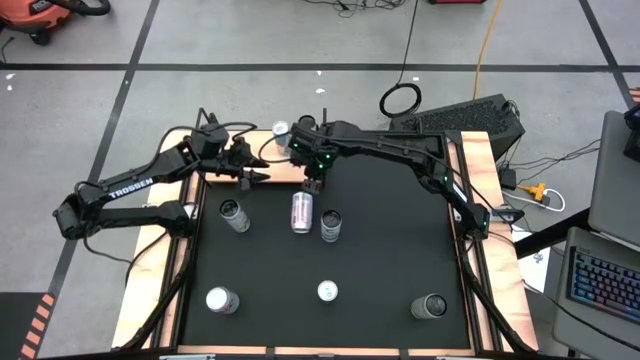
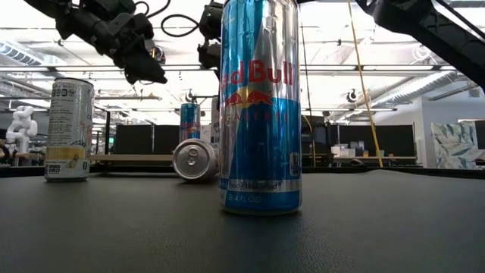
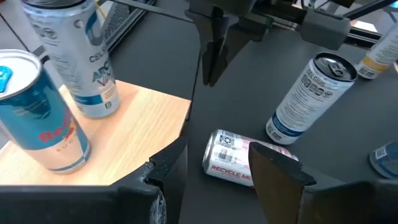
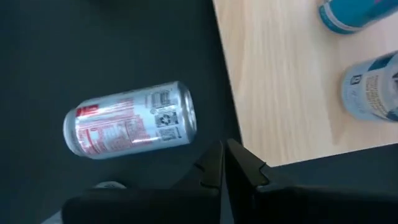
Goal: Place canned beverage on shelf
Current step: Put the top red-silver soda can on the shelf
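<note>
- Two tools hang above the far middle of the surface [image 1: 400, 290], which is covered by a black mat; neither is touching a can.
- Left tool [image 1: 258, 170] has its fingers [image 3: 277, 177] spread apart with nothing between them. It hovers just beside the near edge of the shelf [image 3: 134, 134].
- Right tool [image 1: 313, 186] has its fingers pressed together, empty. It hangs well above the mat, close to the shelf's edge and the fallen can.
- One silver can with red print [image 4: 130, 120] lies on its side on the mat, just beside the shelf [image 4: 280, 81] and apart from both tools. It also shows in the high view [image 1: 302, 211] and the left wrist view [image 3: 239, 160].
- On the shelf board stand two cans: a blue can with red lettering [image 3: 40, 118] and a white-and-blue can [image 3: 81, 56], near each other and upright.
- One upright dark-printed slim can [image 1: 331, 225] stands on the mat just beside the fallen one.
- Another upright can [image 1: 234, 214] stands on the mat to the left of the fallen one, below the left arm.
- Three more cans stand nearer the front: one at front left [image 1: 221, 300], one in the middle [image 1: 327, 291], one at front right [image 1: 428, 306].
- From the low view, a tall blue-and-silver can [image 2: 260, 106] fills the foreground, and a pale can with yellow print [image 2: 69, 129] stands to its left.
</note>
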